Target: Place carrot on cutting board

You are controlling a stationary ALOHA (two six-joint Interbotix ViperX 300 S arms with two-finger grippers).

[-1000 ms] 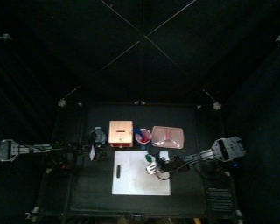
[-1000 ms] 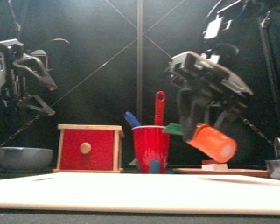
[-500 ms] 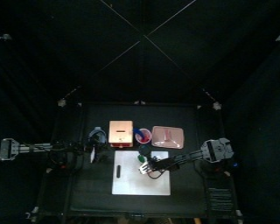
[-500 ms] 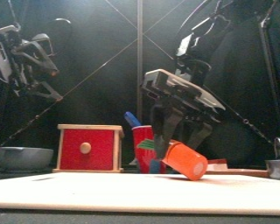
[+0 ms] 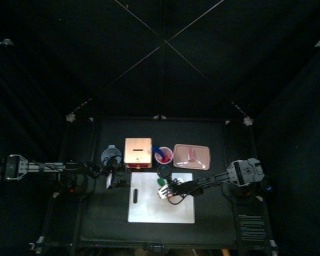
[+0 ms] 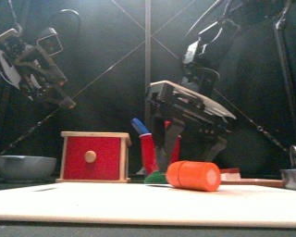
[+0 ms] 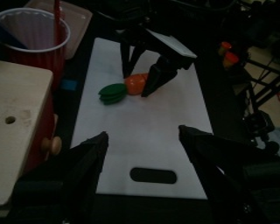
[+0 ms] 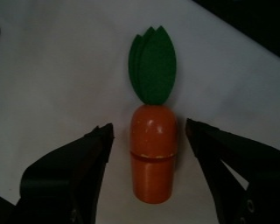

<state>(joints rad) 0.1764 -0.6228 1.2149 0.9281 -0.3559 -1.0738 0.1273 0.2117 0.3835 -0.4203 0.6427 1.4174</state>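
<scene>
Writing/labels: none legible on any item.

Landmark: large flat white rectangular cutting board (image 5: 162, 196), w/ slot handle at one short end (left wrist view) (image 7: 143, 105).

- Carrot, small bright-orange plastic stick w/ green leaf top (image 8: 157, 135): lying flat on the board, near its far edge, right of mid-width (image 5: 167, 186) (image 7: 127, 85). In front view the orange end faces the camera, resting on the white surface (image 6: 192, 175).
- Right gripper, black two-jaw (image 8: 150, 168): jaws spread, one either side of the carrot's orange body, w/ gaps both sides; not pinching. Arm reaches in from the board's right side, gripper hanging low just behind the carrot in front view (image 6: 184, 125).
- Left gripper, black (image 7: 143, 150): jaws spread, nothing between; raised, off the board's left side (image 6: 37, 61).
- Red plastic cup (image 6: 151, 153) w/ blue and red utensils: behind the board, just beyond the carrot.
- Red-fronted wooden box w/ round knob (image 6: 93, 156): behind the board, left of the cup; tan top in top view (image 5: 139, 151).
- Grey bowl (image 6: 26, 167): behind the board's left corner.
- Pinkish-brown square tray (image 5: 194, 154): beyond the board's far right corner.

Open room: near half of the board bare; black tabletop (image 5: 96, 215) free along its left and front edges.
</scene>
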